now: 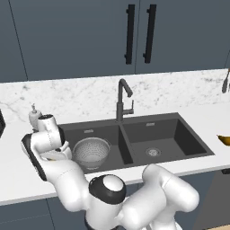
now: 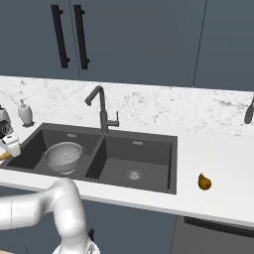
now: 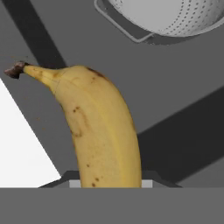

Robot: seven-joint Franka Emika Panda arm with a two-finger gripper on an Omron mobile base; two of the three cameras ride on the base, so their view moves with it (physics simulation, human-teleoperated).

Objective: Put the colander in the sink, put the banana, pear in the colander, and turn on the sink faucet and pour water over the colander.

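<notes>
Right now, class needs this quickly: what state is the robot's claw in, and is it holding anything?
Claw: closed on the banana, held near the colander in the sink.

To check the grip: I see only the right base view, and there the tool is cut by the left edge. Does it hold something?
Observer: Yes. In the hand view the tool is shut on the banana, whose stem end points away from it.
Operator: Is the banana above the colander?
Observer: Not yet. The hand view shows the colander farther ahead and to one side, down in the sink.
Operator: Where is the hand, then?
Observer: In the left base view it hangs at the left basin's outer edge, beside the colander.
</notes>
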